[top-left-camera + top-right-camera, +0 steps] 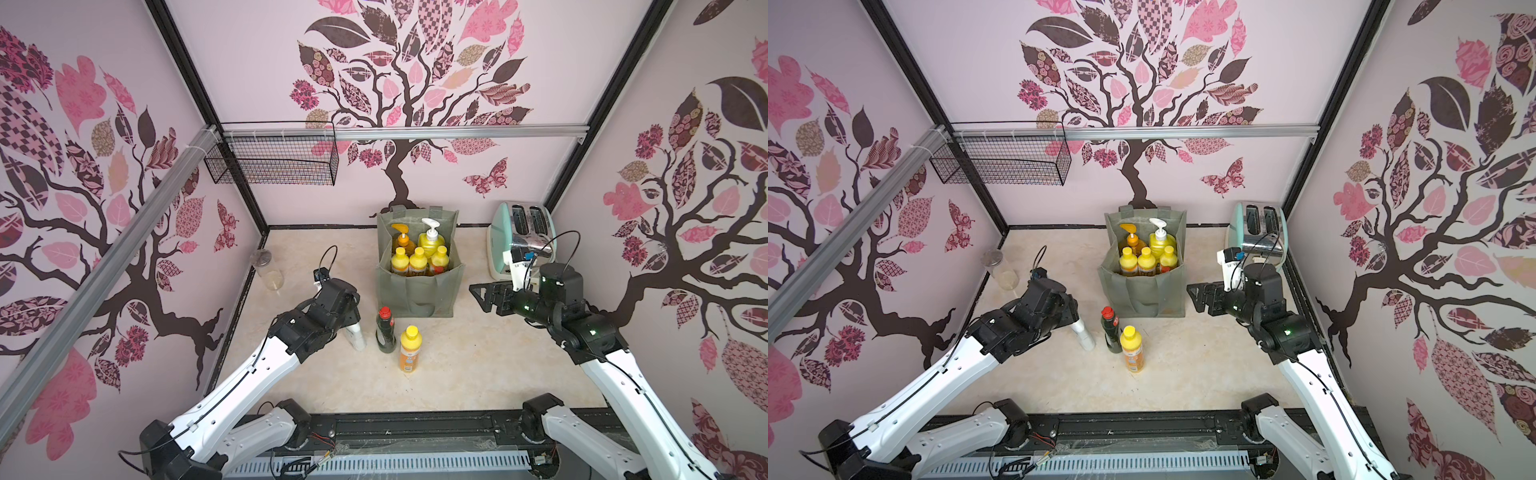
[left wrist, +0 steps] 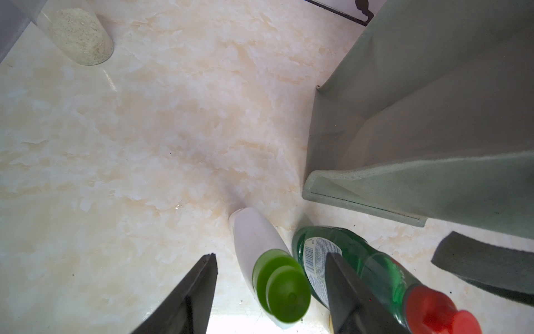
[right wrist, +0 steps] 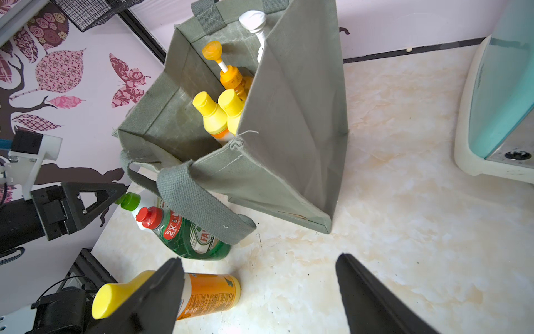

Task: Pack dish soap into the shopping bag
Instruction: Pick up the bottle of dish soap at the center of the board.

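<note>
Left gripper [image 2: 271, 256], jaws apart and empty astride the white bottle [image 2: 251, 231] at lower centre, should centre below its cap [image 2: 281, 289], then close gently

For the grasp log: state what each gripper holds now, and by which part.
Nothing is held. The left gripper has open jaws straddling the white green-capped bottle at its cap end, a gap showing; the right gripper is open and empty.
</note>
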